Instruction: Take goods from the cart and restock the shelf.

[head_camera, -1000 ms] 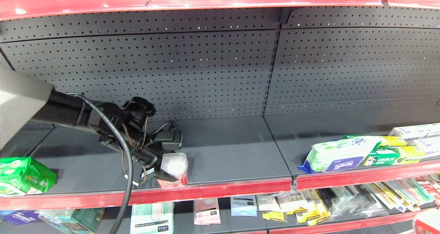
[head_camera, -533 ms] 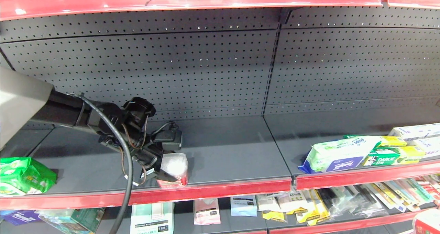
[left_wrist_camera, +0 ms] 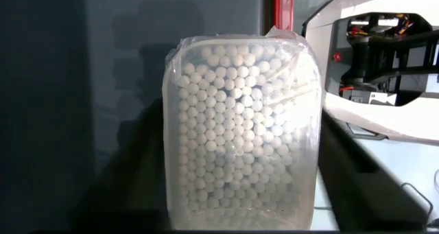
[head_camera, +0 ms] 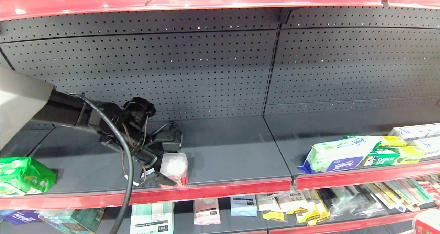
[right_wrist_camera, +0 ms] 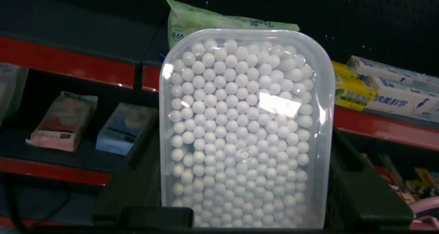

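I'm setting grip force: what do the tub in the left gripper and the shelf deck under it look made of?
The clear tub is probably thin, glossy, see-through plastic: the white balls inside show through its wall, and what looks like film wrap wrinkles at one corner. The shelf deck is likely painted metal: it is matt dark grey, flat and shows a soft sheen.

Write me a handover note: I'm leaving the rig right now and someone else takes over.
Left end effector: around a tub of white beads standing at the middle shelf's front edge; grip unclear.
Right end effector: shut on a second bead tub, held in front of the shelves.
Done: first tub looks set on the shelf.
Left: free it, shelve the second tub, probably beside it.
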Motion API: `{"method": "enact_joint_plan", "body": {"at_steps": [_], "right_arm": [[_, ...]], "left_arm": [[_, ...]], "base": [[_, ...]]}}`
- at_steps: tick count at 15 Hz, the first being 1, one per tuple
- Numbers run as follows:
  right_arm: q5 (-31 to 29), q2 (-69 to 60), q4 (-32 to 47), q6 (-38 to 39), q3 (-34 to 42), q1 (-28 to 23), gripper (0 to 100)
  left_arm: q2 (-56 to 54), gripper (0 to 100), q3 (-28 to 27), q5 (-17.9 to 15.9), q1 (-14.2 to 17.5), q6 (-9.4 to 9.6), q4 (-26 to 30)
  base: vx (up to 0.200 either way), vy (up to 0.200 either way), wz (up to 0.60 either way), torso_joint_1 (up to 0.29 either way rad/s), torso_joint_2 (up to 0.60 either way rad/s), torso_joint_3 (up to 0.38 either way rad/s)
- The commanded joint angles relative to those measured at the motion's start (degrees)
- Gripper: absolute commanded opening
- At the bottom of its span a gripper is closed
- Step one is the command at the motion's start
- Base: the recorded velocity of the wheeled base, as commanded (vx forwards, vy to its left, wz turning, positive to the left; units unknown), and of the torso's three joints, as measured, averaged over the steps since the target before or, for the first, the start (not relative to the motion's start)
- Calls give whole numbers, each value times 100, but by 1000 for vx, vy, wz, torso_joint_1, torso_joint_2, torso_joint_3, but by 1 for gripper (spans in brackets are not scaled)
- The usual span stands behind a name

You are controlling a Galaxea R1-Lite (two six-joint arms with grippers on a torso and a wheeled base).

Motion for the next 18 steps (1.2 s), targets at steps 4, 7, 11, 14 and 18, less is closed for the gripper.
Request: {"method": "enact_joint_plan", "body": {"at_steps": [4,7,11,14,18], "right_arm": [[4,-2,-1,-4,0,3,0],[4,-2,-1,-4,0,3,0],[4,-2,-1,-4,0,-76,0],[48,-55,34,-12,0,-102,0],[57,-64,25,-48,0,-102,0]], "left_arm": [[4,100,-21,-25,-5,-24,2],[-22,100,-74,-105,4,-42,-34],[-233,100,-56,-254,74,-130,-34],[-347,100,-100,-421,48,-358,-78],[-374,100,-118,-579,39,-472,-438]], "base": [[0,0,0,0,0,0],[0,0,0,0,0,0],[0,0,0,0,0,0],[0,0,0,0,0,0],[0,0,0,0,0,0]]}}
